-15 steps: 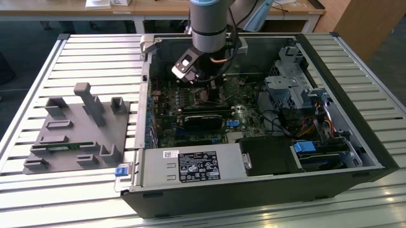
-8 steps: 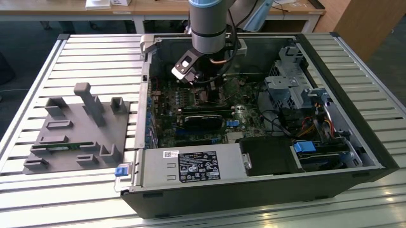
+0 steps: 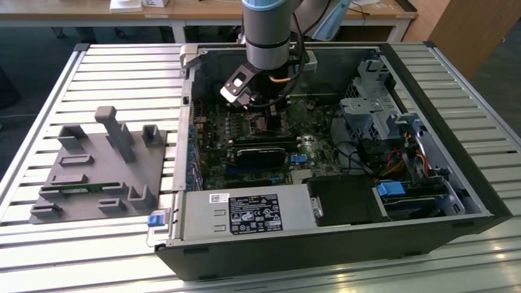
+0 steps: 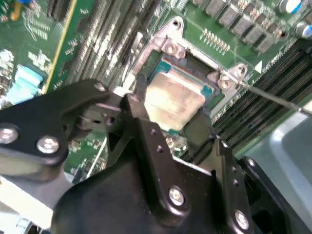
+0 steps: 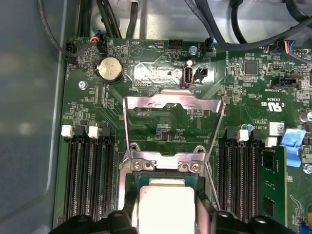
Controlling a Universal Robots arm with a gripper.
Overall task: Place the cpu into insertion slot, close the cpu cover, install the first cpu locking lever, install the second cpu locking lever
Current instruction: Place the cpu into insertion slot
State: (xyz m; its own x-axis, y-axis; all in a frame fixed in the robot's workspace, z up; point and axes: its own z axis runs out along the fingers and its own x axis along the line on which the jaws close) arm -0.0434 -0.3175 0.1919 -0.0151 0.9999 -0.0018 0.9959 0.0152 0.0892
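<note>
The cpu (image 4: 173,100) is a small square chip with a pale metal top. My gripper (image 4: 170,114) is shut on it, one black finger (image 4: 139,105) on each side. The chip sits in or just over the insertion slot (image 4: 195,61); I cannot tell whether it rests in it. In the first wrist view the cpu (image 5: 165,197) lies between the fingers (image 5: 127,212), over the insertion slot (image 5: 134,178). The cpu cover (image 5: 173,105) stands flipped open past the socket. A thin wire locking lever (image 5: 212,183) runs beside it. In the exterior view the gripper (image 3: 271,116) reaches down into the computer case.
Black memory slots (image 5: 90,180) flank the socket on both sides. A coin battery (image 5: 109,68) and cables (image 5: 229,29) lie beyond the cover. The open case (image 3: 326,183) rests on a slatted table, with a grey fixture block (image 3: 97,171) at the exterior view's left.
</note>
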